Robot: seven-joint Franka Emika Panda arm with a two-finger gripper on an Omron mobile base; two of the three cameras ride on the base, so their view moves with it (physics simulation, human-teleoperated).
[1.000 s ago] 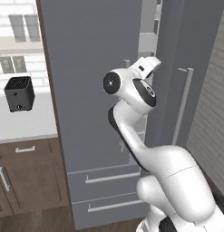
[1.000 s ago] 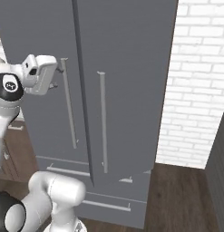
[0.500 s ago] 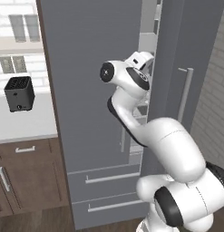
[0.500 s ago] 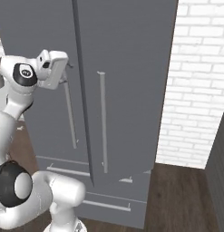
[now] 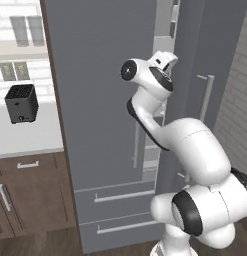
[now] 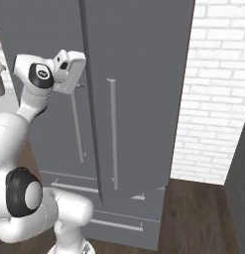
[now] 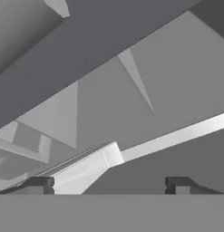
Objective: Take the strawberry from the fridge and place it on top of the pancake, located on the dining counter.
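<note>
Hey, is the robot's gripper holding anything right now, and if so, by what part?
Nothing is held. In the hand view the gripper stands open, its fingertips wide apart with only fridge interior between them. It is up at the gap between the doors.

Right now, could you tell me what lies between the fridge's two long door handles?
In the right base view, the right door's edge stands swung out between the left handle and the right handle of the fridge, with grey door panels either side.

The arm [image 5: 195, 150] is glossy white with rounded, bulbous links, black joint caps, and two small dark fingertips [image 7: 41, 183].
</note>
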